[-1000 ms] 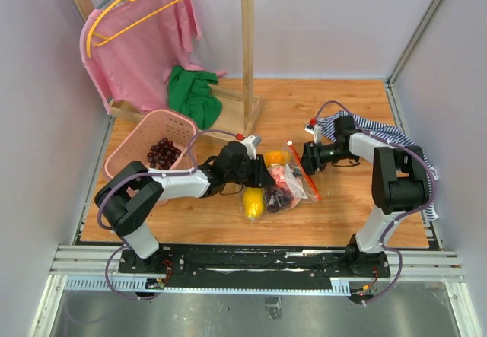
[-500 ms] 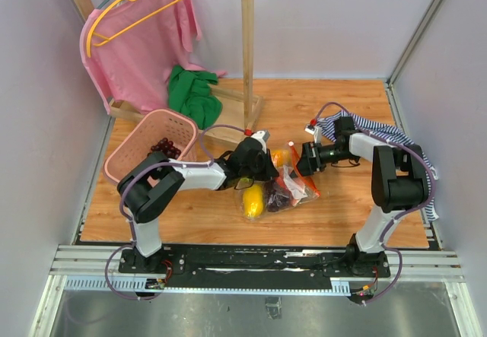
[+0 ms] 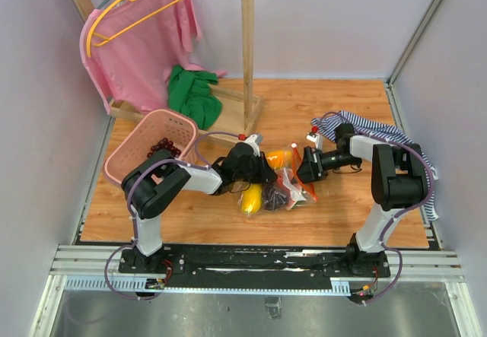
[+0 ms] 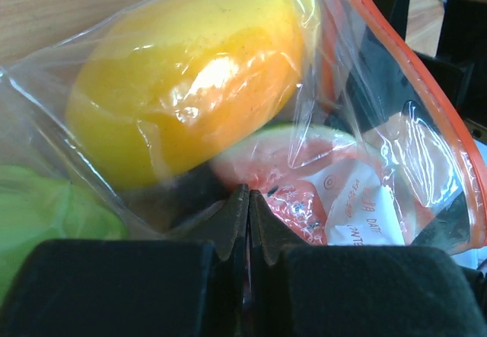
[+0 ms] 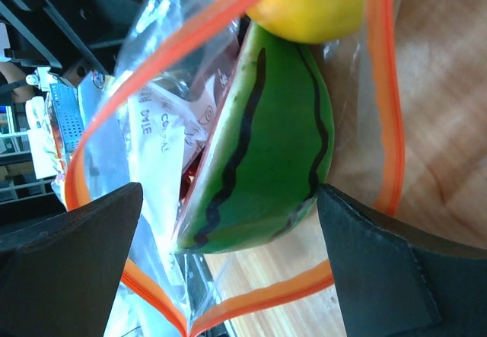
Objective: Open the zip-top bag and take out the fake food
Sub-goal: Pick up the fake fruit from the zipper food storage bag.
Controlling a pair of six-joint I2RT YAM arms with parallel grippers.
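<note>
- The zip-top bag (image 3: 288, 186) lies near the middle of the wooden surface (image 3: 342, 109), a little toward the near edge. It sits between the two hands, which suits a pull from both sides.
- Its mouth faces the right hand (image 3: 304, 171). In the right wrist view the orange zip strip (image 5: 384, 109) loops apart, so the bag looks at least partly unsealed.
- The fake food is inside the bag: a watermelon slice (image 5: 266, 139) nearest the mouth, a yellow fruit (image 4: 190, 71) deeper in, something green at the far side.
- The left hand (image 3: 262, 176) is closed tight, its fingertips meeting at the clear film just under the yellow fruit. It seems to pinch a fold of plastic, probably to anchor the bag while the other side works.
- The right hand is spread to its full width and holds nothing — its fingers flank the mouth with the watermelon slice between them, ready to close on it.
- The left arm runs from the near-left corner, elbow bent, forearm low and pointing right.
- The right arm bends high by the right edge, over a striped cloth (image 3: 396, 135) — its forearm is level and pointing left.
</note>
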